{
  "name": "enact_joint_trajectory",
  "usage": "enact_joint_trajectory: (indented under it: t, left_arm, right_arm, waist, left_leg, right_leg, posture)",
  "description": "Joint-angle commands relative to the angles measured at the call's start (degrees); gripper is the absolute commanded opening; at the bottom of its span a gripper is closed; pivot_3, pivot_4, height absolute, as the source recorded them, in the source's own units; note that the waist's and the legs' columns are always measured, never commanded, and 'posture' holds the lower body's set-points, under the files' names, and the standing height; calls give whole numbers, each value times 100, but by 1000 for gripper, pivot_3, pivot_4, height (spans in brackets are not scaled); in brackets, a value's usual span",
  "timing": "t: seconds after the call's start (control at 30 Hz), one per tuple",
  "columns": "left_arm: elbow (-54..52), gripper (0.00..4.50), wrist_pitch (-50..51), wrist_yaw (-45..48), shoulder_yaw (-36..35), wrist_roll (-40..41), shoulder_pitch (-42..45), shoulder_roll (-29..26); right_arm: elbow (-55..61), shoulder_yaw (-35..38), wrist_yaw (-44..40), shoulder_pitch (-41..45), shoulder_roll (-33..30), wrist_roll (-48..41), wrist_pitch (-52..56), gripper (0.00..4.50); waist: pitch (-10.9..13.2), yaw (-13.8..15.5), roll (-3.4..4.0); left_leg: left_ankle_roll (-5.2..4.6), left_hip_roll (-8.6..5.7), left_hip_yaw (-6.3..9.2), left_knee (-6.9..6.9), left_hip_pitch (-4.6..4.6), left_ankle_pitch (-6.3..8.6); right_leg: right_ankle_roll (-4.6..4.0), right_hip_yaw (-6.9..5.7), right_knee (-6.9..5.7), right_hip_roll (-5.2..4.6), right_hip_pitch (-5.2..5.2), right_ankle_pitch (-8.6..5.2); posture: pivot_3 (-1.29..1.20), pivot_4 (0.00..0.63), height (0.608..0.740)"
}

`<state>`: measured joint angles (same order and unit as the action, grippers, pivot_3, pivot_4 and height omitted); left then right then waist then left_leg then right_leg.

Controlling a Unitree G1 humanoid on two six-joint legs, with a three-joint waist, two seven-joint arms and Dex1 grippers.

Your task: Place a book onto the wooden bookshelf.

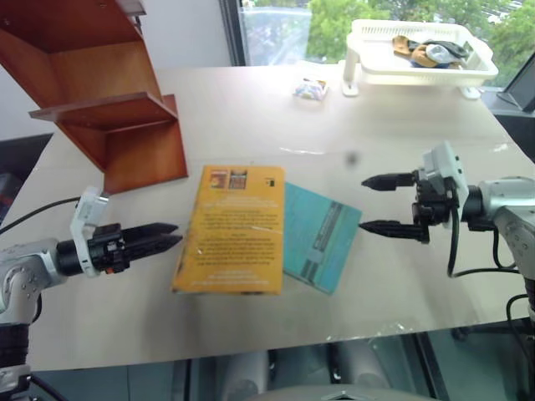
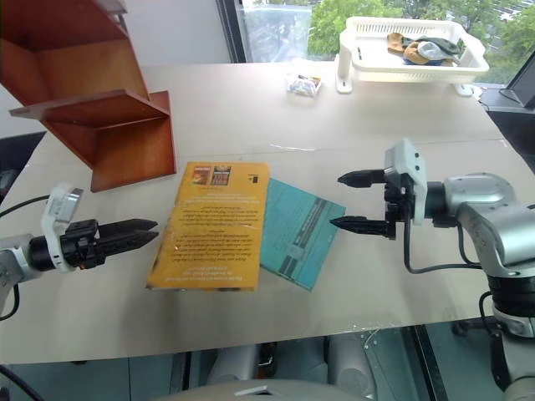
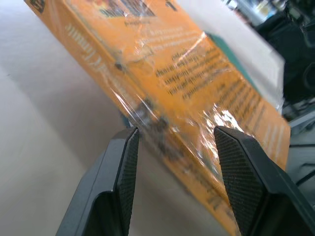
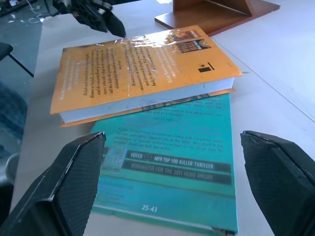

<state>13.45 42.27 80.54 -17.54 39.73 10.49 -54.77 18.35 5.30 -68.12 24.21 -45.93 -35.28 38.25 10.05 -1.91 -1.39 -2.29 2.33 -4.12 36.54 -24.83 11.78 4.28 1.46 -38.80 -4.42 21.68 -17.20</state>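
A: Book position?
B: Orange-yellow book (image 1: 231, 230) lies partly on top of the teal-blue book (image 1: 322, 236). Wooden bookshelf (image 1: 100, 92) stands at the table's far left, apart from both.
A: Left gripper (image 1: 171, 237)?
B: Level at the book's spine side, just beside it; fingers parted, nothing grasped.
A: Right gripper (image 1: 376, 203)?
B: Above the table to the right of the teal book, jaws spread wide, empty.
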Motion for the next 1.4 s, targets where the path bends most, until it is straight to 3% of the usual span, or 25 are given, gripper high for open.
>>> enact_joint_trajectory:
  t: [0.03, 0.17, 0.4, 0.53, 0.63, 1.27, 1.4]
  left_arm:
    - [561, 2544, -246, 192, 381, -275, 464, 134]
    - [965, 2544, -391, 392, 840, -523, 897, 330]
    - [1661, 2544, 0, 625, 912, -430, 1407, 664]
    - [1876, 1400, 165, 785, 945, -478, 1417, 685]
    - [1877, 25, 281, 848, 937, -473, 1375, 680]
    - [961, 25, 840, 409, 345, -81, 562, 585]
    - [912, 1579, 823, 279, 410, -135, 611, 604]
  right_arm:
    - [502, 495, 269, -79, -155, -449, 270, 4500]
    - [874, 870, 401, -495, -335, -785, 442, 4500]
    - [1092, 1323, 627, -846, -542, -1113, 487, 4500]
    - [1048, 1443, 673, -932, -643, -1133, 411, 4500]
    - [984, 1421, 669, -983, -665, -1075, 295, 4500]
    - [606, 948, 585, -984, -506, -651, -439, 4500]
    - [538, 927, 578, -963, -495, -605, -533, 4500]
  waist:
    - [-1, 11, -5]
    - [-2, 75, -7]
    - [-2, 115, -7]
    - [-3, 113, -7]
    - [-3, 116, -7]
    - [-3, 114, -8]
    - [-3, 115, -8]
  left_leg:
    - [0, 2, 2, 3, -3, 0]
    - [-1, -1, 2, 5, -5, 0]
    - [-2, 4, 4, 21, -6, 1]
    - [-3, 5, 6, 24, -8, 1]
    - [-3, 6, 7, 25, -7, 1]
    - [-4, 11, 10, 29, -12, 2]
    - [-5, 11, 10, 29, -12, 2]
  right_leg:
    - [0, -2, 1, 3, 0, 0]
    - [1, -2, 3, 3, -2, 0]
    - [2, -1, -5, 9, -4, 1]
    - [2, 0, -5, 11, -4, 1]
    - [2, -1, -6, 12, -5, 1]
    - [1, -3, -5, 8, -4, 1]
    - [1, -4, -5, 9, -4, 1]
  posture:
    - [0, 150, 740]
    - [0, 150, 740]
    - [0, 150, 740]
    - [0, 150, 740]
    - [0, 150, 740]
    - [0, 150, 740]
    - [0, 150, 740]
